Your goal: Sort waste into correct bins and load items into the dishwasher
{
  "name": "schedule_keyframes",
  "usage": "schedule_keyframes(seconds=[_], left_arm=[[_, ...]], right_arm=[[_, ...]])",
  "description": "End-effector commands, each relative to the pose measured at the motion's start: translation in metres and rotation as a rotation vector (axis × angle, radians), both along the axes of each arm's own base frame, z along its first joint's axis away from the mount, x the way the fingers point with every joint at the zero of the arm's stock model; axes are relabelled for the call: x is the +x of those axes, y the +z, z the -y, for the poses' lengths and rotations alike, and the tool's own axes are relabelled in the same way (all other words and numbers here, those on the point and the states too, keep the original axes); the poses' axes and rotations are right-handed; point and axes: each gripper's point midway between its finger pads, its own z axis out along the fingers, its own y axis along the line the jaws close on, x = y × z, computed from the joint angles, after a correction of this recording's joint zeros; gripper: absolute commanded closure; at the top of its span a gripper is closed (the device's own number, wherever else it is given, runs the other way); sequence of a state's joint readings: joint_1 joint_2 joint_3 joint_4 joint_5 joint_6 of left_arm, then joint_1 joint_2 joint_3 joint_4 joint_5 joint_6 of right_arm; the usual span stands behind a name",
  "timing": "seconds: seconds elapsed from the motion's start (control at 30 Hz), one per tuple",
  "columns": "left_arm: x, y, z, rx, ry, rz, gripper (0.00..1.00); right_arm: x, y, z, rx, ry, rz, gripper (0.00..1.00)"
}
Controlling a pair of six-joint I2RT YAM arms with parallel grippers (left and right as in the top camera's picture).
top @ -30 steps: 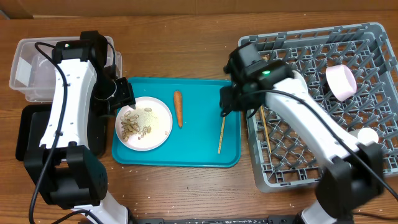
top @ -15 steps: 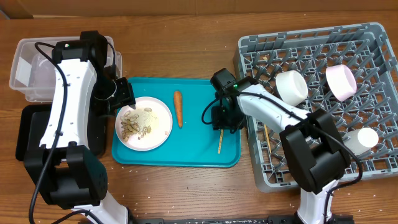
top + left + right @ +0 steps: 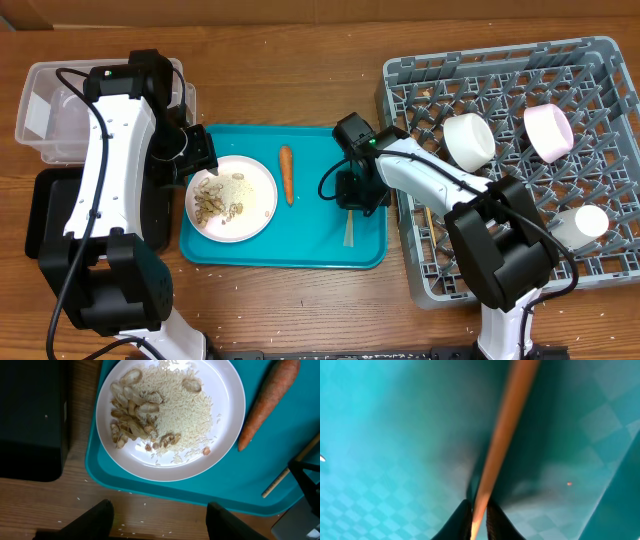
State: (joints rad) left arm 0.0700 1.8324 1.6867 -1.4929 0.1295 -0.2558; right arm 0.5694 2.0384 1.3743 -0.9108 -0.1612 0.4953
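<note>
Right gripper (image 3: 358, 192) is down on the teal tray (image 3: 310, 252), and I have the chopstick (image 3: 506, 435) running straight up between my fingertips. Jaws are drawn in narrow, and the stick looks pinched, though the wrist view is blurred. So the step in hand, I judge, is loading: this light wooden stick goes to the grey dish rack (image 3: 420, 272), where its partner (image 3: 428, 214) lies on the grid floor.

It is thin, smooth, round and rigid, and held near its middle, so it can swivel in the grip. The next move calls for a clean lift off the slick tray, a short carry right over the rack's wall, and a release low between the upright pegs.

Left gripper (image 3: 162, 517) hangs wide and empty at the tray's near edge, just beside the white plate (image 3: 231, 407). The plate is glossy and round, and carries loose rice grains and beige crumbly scraps (image 3: 150, 410). The tapered orange carrot (image 3: 286, 172) lies on the tray between the plate and my right gripper. That waste is not yet binned.
</note>
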Motion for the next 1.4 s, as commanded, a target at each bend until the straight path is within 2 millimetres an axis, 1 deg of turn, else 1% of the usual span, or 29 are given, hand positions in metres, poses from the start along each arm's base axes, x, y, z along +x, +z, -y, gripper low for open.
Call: schedule_keyframes(seconds=[0.0,0.23,0.3,0.37,0.47,0.5,0.53,0.57,0.6,0.63,0.7,0.73,0.83,0.93,1.0,1.07,1.17,1.27,1.3,1.33,1.37], left_arm=[[0.002,0.007,-0.002,0.008,-0.015,0.029,0.38],[0.002,0.007,-0.002,0.008,-0.015,0.029,0.38],[0.002,0.007,-0.002,0.008,-0.015,0.029,0.38],[0.002,0.007,-0.002,0.008,-0.015,0.029,0.38],[0.002,0.007,-0.002,0.008,-0.015,0.029,0.38],[0.002,0.007,-0.002,0.008,-0.015,0.029,0.38],[0.002,0.007,-0.002,0.008,-0.015,0.029,0.38],[0.002,0.007,-0.002,0.008,-0.015,0.028,0.38],[0.002,0.007,-0.002,0.008,-0.015,0.029,0.38],[0.002,0.007,-0.002,0.008,-0.015,0.029,0.38],[0.002,0.007,-0.002,0.008,-0.015,0.029,0.38],[0.002,0.007,-0.002,0.008,-0.015,0.029,0.38],[0.002,0.007,-0.002,0.008,-0.015,0.029,0.38],[0.002,0.007,-0.002,0.007,-0.015,0.029,0.38],[0.002,0.007,-0.002,0.007,-0.015,0.029,0.38],[0.002,0.007,-0.002,0.007,-0.014,0.029,0.38],[0.001,0.007,-0.002,0.007,-0.015,0.027,0.38],[0.001,0.007,-0.002,0.007,-0.015,0.026,0.38],[0.001,0.007,-0.002,0.007,-0.015,0.026,0.38],[0.001,0.007,-0.002,0.007,-0.015,0.026,0.38],[0.001,0.007,-0.002,0.007,-0.015,0.026,0.38]], right_arm=[[-0.015,-0.031,0.018,-0.111,-0.051,-0.069,0.96],[-0.023,-0.028,0.022,-0.134,-0.064,-0.103,0.96],[-0.023,-0.022,0.023,-0.136,-0.048,-0.106,0.96],[-0.02,-0.01,0.021,-0.129,-0.017,-0.097,0.96],[-0.01,0.024,0.015,-0.095,0.042,-0.036,0.96],[-0.005,0.039,0.015,-0.089,0.06,0.0,0.96],[0.002,0.064,0.018,-0.094,0.073,0.063,0.96],[0.006,0.081,0.02,-0.095,0.083,0.107,0.96],[0.012,0.109,0.028,-0.11,0.101,0.185,0.96],[0.015,0.126,0.036,-0.126,0.111,0.232,0.96],[0.018,0.147,0.052,-0.162,0.12,0.295,0.96],[0.019,0.156,0.063,-0.189,0.118,0.321,0.96],[0.022,0.173,0.1,-0.277,0.11,0.356,0.96],[0.024,0.171,0.126,-0.311,0.145,0.32,0.96],[0.023,0.167,0.135,-0.302,0.16,0.287,0.96],[0.022,0.16,0.136,-0.266,0.183,0.247,0.96],[0.02,0.148,0.133,-0.211,0.209,0.191,0.96],[0.019,0.135,0.134,-0.216,0.216,0.161,0.96],[0.019,0.13,0.134,-0.218,0.22,0.152,0.96],[0.018,0.119,0.134,-0.221,0.222,0.137,0.96],[0.018,0.112,0.134,-0.223,0.226,0.128,0.96]])
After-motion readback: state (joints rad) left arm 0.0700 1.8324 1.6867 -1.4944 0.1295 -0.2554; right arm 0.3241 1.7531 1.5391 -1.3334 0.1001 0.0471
